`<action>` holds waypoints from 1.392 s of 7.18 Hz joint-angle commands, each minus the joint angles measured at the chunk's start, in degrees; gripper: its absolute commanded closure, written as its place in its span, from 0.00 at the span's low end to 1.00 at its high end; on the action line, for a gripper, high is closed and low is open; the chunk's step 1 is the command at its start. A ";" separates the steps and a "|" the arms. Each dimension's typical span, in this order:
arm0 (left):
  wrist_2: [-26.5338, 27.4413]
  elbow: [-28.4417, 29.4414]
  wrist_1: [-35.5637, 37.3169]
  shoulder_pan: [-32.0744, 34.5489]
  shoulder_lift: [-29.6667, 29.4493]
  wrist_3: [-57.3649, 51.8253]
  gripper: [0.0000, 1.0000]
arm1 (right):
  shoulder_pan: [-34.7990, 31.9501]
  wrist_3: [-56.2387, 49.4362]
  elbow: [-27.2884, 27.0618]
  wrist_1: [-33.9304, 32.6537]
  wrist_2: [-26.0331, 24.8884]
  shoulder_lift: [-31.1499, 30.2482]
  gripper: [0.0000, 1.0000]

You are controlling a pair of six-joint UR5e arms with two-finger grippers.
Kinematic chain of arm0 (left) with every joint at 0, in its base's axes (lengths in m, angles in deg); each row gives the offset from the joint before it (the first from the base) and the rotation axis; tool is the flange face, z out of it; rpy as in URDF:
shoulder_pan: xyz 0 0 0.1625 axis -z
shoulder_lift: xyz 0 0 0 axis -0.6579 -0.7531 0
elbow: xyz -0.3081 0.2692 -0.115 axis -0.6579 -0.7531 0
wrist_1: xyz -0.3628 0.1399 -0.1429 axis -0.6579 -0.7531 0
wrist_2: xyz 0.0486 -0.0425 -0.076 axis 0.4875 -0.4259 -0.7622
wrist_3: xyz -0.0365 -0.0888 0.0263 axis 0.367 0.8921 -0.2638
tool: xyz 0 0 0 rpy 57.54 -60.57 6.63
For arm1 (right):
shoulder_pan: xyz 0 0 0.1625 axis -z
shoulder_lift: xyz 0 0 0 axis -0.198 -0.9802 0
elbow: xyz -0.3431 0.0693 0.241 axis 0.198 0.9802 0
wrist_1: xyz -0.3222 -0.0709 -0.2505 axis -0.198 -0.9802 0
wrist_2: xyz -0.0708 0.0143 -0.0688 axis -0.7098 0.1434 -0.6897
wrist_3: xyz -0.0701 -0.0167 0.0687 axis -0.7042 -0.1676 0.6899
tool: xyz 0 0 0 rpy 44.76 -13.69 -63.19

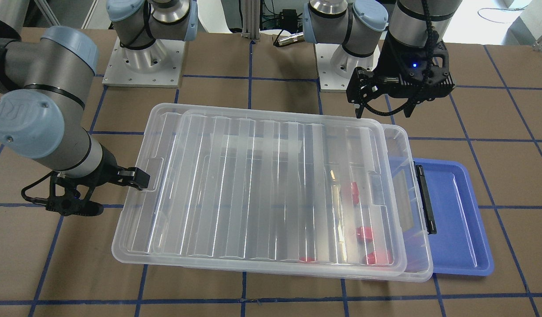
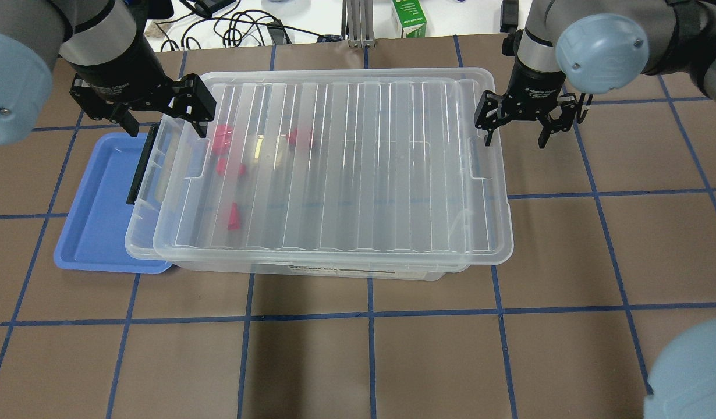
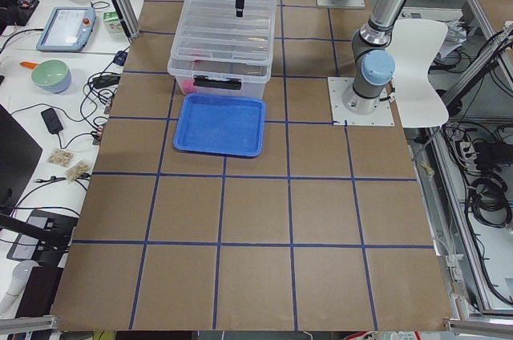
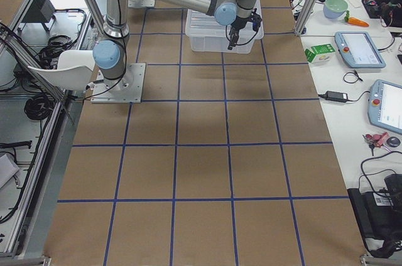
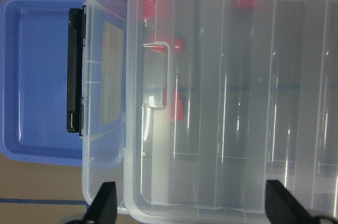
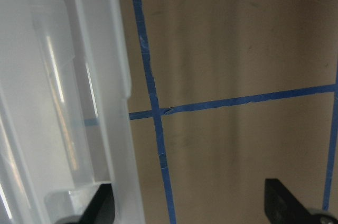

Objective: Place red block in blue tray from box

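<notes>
Blocks (image 2: 231,169) in box (image 2: 276,266); tray (image 2: 96,209) just beside.

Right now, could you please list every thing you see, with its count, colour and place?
box: one, clear, mid-table, its left end over the tray
lid: one, clear, ribbed, on the box, slid toward the robot's right
latch: one, black, on the box's left end
blocks: at least four, red, inside the box near its left end
tray: one, blue, at the box's left end
table: one, brown, with blue tape grid
carton: one, green, beyond the table
left pincer: open, above the box's left end
right pincer: open, by the box's right end
</notes>
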 commanded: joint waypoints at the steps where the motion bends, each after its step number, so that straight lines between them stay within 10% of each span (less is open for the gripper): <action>1: -0.01 0.00 0.03 0.00 -0.07 0.07 0.00 | 2.83 -2.63 0.33 0.23 -0.83 -0.01 0.00; 10: 0.08 0.00 0.03 0.09 -0.16 0.07 0.00 | 3.19 -10.01 0.86 0.32 -7.58 -0.54 0.00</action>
